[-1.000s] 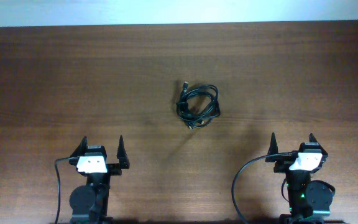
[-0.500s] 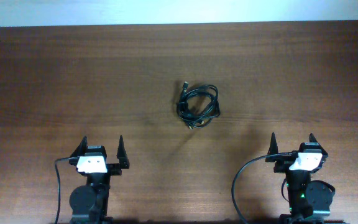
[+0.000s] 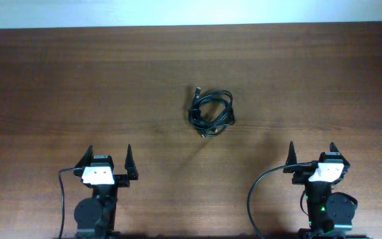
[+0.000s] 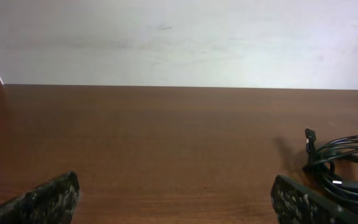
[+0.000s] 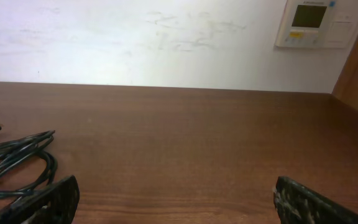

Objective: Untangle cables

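1 loose coil of thin black cables (image 3: 211,111) lies midway across the brown wooden counter (image 3: 78,79), roughly round, ahead of and between both arms. The left pincer (image 3: 109,151) and right pincer (image 3: 312,147) stand wide, empty, well apart from it, neither clearly nearer.

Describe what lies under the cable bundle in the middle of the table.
The cables rest directly on the wooden table; bare wood shows through their loops. Where strands overlap, the lower ones are partly covered.
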You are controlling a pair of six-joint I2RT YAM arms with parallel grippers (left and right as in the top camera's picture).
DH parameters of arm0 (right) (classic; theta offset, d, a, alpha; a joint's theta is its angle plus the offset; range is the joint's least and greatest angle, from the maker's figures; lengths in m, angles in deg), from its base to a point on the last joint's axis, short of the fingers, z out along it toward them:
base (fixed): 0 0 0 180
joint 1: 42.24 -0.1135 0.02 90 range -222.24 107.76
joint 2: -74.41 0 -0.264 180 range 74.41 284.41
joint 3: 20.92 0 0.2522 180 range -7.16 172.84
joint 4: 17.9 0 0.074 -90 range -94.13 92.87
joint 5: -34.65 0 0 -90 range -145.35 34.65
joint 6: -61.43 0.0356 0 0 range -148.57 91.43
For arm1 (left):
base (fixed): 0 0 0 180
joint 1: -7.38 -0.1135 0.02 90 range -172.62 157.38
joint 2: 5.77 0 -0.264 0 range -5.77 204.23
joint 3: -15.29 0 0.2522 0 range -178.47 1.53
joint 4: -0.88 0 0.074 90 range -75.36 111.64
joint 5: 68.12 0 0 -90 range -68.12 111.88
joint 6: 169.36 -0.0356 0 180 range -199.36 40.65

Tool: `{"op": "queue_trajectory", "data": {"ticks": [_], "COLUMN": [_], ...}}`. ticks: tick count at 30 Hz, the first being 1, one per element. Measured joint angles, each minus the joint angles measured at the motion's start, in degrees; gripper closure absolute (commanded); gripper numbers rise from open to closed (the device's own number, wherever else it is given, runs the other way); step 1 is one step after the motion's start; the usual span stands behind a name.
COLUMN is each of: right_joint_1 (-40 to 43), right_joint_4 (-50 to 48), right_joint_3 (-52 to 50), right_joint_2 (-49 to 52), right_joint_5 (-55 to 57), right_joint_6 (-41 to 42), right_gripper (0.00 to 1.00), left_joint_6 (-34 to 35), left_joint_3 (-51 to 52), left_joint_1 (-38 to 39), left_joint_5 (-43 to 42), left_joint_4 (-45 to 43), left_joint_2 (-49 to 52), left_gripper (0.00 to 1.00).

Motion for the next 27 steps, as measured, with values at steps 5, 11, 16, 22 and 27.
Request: {"op": "queue_trajectory", "data": {"ticks": [5, 11, 16, 22, 27], "right_joint_1": [0.0, 0.0, 0.0, 0.0, 0.0], "right_joint_4": [0.0, 0.0, 0.0, 0.0, -0.8], "right_joint_3": [0.0, 0.0, 0.0, 0.0, 0.0], "right_joint_2": [0.0, 0.0, 0.0, 0.0, 0.0], "right_joint_5": [0.0, 0.0, 0.0, 0.0, 0.0], "right_joint_6": [0.0, 0.0, 0.0, 0.0, 0.0], "right_gripper": [0.01, 0.01, 0.01, 0.01, 0.01], "left_joint_6": [0.0, 0.0, 0.0, 0.0, 0.0], "left_joint_3": [0.0, 0.0, 0.0, 0.0, 0.0], "left_joint_1": [0.0, 0.0, 0.0, 0.0, 0.0], "left_joint_5": [0.0, 0.0, 0.0, 0.0, 0.0], "left_joint_4": [0.0, 0.0, 0.0, 0.0, 0.0], "left_joint_2": [0.0, 0.0, 0.0, 0.0, 0.0], "left_gripper": [0.01, 0.01, 0.01, 0.01, 0.01]}}
